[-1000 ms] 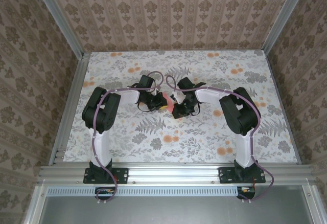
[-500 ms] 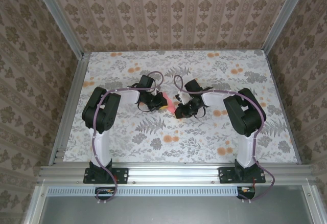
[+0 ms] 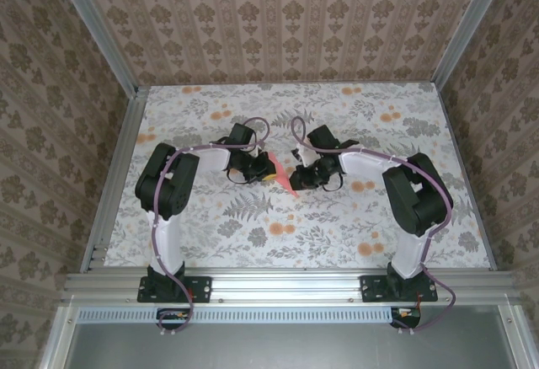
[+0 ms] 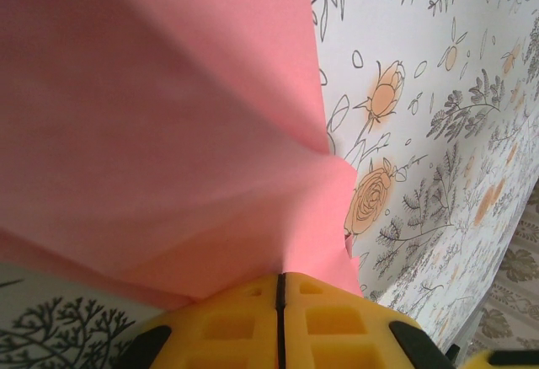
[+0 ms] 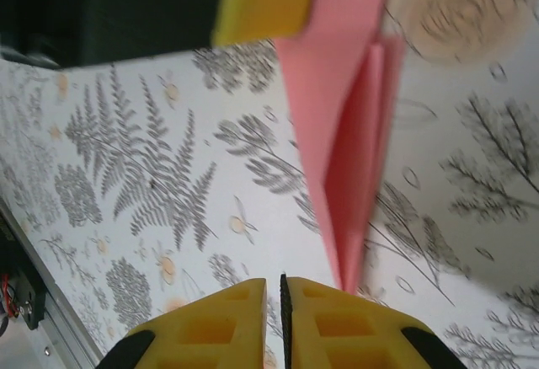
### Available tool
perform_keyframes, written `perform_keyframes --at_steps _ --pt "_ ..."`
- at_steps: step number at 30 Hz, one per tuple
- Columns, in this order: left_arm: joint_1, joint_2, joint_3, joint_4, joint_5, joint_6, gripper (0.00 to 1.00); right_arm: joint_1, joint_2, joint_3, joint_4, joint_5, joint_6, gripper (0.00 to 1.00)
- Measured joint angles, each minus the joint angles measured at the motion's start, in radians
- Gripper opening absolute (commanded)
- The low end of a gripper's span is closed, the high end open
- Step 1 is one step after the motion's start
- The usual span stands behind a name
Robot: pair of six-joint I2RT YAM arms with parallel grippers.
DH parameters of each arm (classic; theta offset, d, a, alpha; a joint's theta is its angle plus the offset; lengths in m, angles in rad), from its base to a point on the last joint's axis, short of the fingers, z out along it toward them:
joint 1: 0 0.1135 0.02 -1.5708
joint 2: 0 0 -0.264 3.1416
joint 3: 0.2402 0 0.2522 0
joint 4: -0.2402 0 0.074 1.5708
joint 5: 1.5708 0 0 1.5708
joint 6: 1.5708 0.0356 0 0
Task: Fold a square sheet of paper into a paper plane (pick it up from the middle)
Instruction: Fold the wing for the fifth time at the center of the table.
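Your left arm (image 3: 164,185) is bent sharply at the elbow, with its forearm reaching right toward the middle of the flowered table (image 3: 337,234). Your left gripper (image 4: 280,283) is closed tight, its yellow pads pinching the pink paper (image 4: 168,133), which fans away from them in a creased sheet. Your right arm (image 3: 417,202) mirrors this, elbow out to the right and forearm reaching left, so the two wrists nearly meet. Your right gripper (image 5: 274,289) is all but closed, with a thin slit between the pads and nothing in it. The paper's narrow folded point ends just beside one pad; I cannot tell whether it touches. From above, the paper sits between the two grippers, its tip pointing toward the near edge.
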Motion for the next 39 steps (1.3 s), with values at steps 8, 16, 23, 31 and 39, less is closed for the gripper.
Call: perform_keyframes --at_steps 8,16,23,31,39 --pt "0.0 0.003 0.009 -0.014 0.0 0.003 0.09 0.035 0.11 0.106 0.013 0.006 0.002 0.16" --pt "0.0 0.003 0.009 -0.014 -0.001 0.003 0.09 0.038 0.166 0.108 0.012 0.068 0.014 0.16" --pt "0.0 0.003 0.009 -0.014 -0.001 0.002 0.09 0.027 0.157 0.056 0.075 0.058 0.025 0.15" --pt "0.0 0.003 0.012 -0.017 0.001 0.006 0.11 0.002 0.129 -0.012 0.138 0.022 0.037 0.12" --pt "-0.01 -0.034 -0.042 0.063 -0.002 -0.002 0.15 -0.001 0.128 -0.018 0.151 0.016 0.077 0.1"
